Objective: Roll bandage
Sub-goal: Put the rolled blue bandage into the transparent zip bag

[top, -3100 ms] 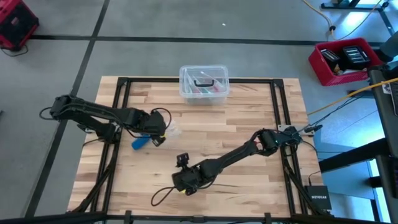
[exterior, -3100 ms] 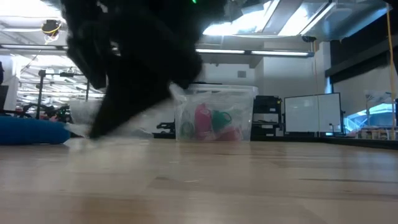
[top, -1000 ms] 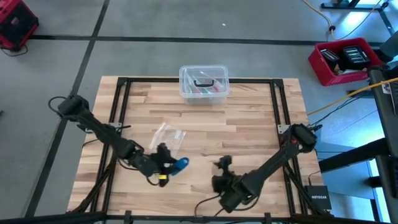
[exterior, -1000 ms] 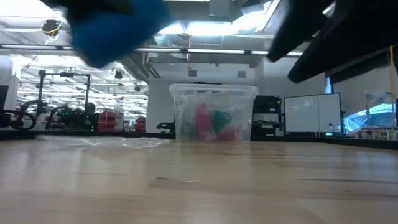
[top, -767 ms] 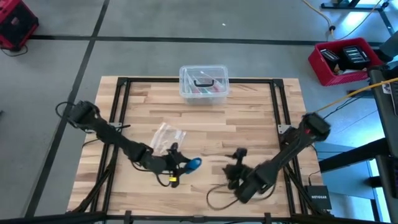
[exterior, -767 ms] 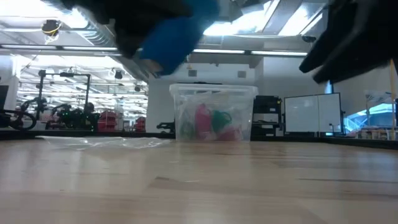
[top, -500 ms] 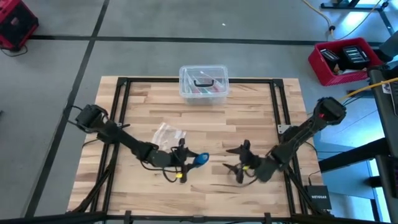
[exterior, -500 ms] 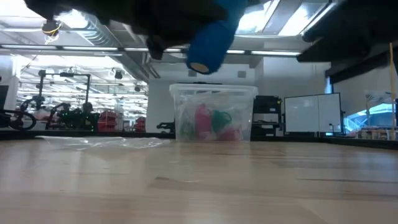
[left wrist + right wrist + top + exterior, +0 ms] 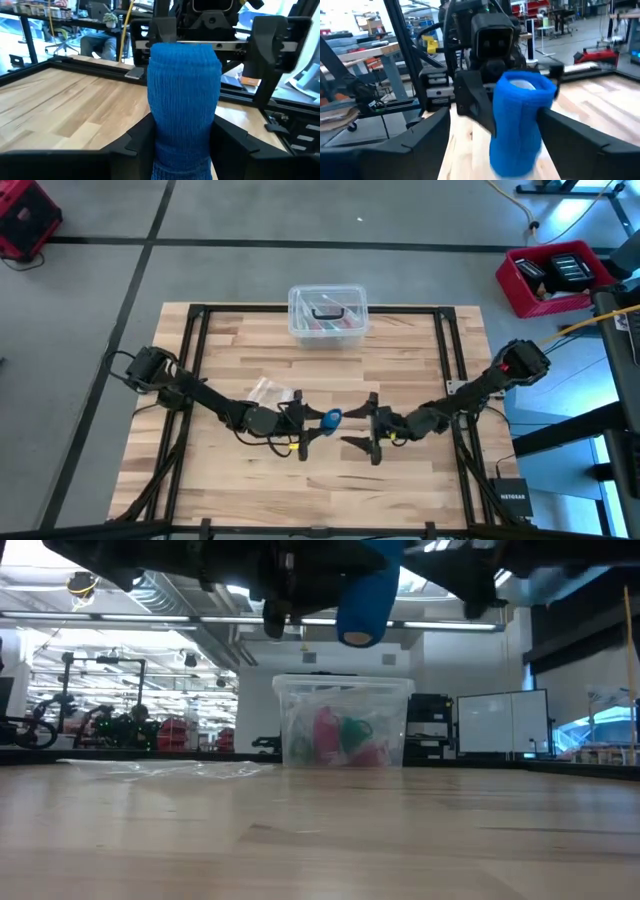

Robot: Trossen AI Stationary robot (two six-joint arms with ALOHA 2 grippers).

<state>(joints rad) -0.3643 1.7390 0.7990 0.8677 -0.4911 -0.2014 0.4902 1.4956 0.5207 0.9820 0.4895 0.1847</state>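
My left arm has swung inward since three seconds back; my left gripper (image 9: pixel 318 420) now holds the bandage (image 9: pixel 331 418), a compact blue roll, pinched between its fingers and lifted above mid-table (image 9: pixel 400 370), where earlier it worked by the plastic bag (image 9: pixel 268 391). Right gripper (image 9: pixel 362 436) faces it, fingers spread wide, just beside the roll. Low view alone shows the roll hanging clear of the wood, before the lidded box (image 9: pixel 345 720).
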